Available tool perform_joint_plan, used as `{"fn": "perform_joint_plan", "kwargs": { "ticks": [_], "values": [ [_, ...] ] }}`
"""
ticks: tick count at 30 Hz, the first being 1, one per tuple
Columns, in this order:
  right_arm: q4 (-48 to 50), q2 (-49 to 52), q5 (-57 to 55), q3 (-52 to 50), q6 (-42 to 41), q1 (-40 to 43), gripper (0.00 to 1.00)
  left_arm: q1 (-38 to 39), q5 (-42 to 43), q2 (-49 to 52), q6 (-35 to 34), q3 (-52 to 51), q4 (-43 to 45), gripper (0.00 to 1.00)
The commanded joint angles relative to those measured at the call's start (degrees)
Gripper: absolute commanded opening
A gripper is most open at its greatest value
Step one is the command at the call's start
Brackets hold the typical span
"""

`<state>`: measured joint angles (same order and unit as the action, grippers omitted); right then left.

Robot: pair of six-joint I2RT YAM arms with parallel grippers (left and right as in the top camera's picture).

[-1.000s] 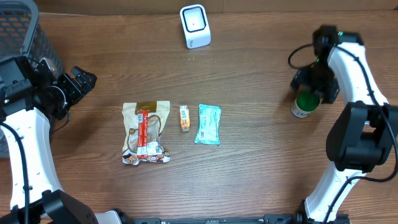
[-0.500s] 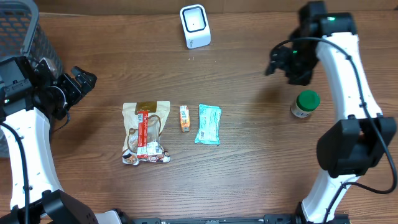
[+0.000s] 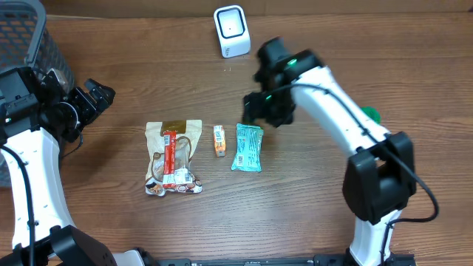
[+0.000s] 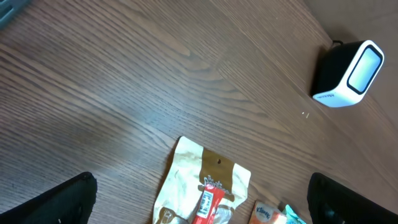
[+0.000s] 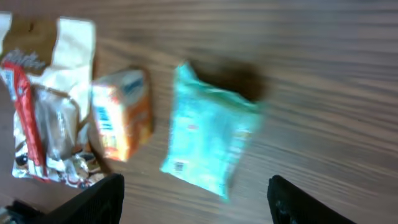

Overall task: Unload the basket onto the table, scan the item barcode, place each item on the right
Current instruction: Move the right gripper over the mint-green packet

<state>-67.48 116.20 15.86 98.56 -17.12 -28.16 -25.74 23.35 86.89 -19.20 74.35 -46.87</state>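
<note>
While below the spread, empty right gripper (image 3: pixel 255 112), teal packet (image 3: pixel 247 147) lengthwise near-to-far; left gripper (image 3: pixel 94 100) likewise spread.

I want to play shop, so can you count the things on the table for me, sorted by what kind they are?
Soft packets: 2, the beige snack bag and the teal packet
Small boxes: 1, the orange box
Jars: 1, the green-lidded jar, only its lid showing
Scanners: 1, the white scanner
Baskets: 1, the wire basket
Total: 6

Lying flat mid-frame, side by side: a cream snack bag (image 3: pixel 174 156), small orange box (image 3: pixel 219 140), teal packet (image 3: pixel 247 147). Top centre stands the white scanner (image 3: pixel 232 31).
</note>
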Motion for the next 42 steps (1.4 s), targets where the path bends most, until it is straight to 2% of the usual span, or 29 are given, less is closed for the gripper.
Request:
{"fn": "perform_joint_plan", "kwargs": {
  "ticks": [1,8,17,26,33,40,41,42],
  "values": [
    [4.72,-1.22,0.35,-3.8,-2.43,-4.79,0.75,-0.07,0.0,-0.94,-0.31,0.37,0.02,1.0],
    [15.34,-1.2,0.31,-8.35,-3.5,-12.39,0.79,-0.07,0.0,-0.94,-0.31,0.37,0.02,1.0],
    [20.61,-1.2,0.26,-8.55,-4.09,-17.57,0.79,-0.07,0.0,-0.94,-0.31,0.37,0.02,1.0],
    [25.22,-1.31,-0.07,-7.67,-4.11,-17.64,0.8,-0.07,0.0,-0.94,-0.31,0.37,0.02,1.0],
    [24.87,-3.58,-0.33,-5.27,-4.11,-13.55,0.79,-0.07,0.0,-0.94,-0.28,0.37,0.02,1.0],
    [19.08,-3.85,-0.37,-5.29,-4.11,-6.95,0.63,-0.07,0.0,-0.94,-0.31,0.37,0.02,1.0],
    [17.62,-3.85,-0.37,-5.38,-4.11,-5.73,0.53,-0.07,0.0,-0.94,-0.31,0.37,0.02,1.0],
    [17.33,-3.85,-0.37,-5.6,-4.09,-5.38,0.48,-0.07,0.0,-0.94,-0.28,0.37,0.02,1.0]
  ]
}}
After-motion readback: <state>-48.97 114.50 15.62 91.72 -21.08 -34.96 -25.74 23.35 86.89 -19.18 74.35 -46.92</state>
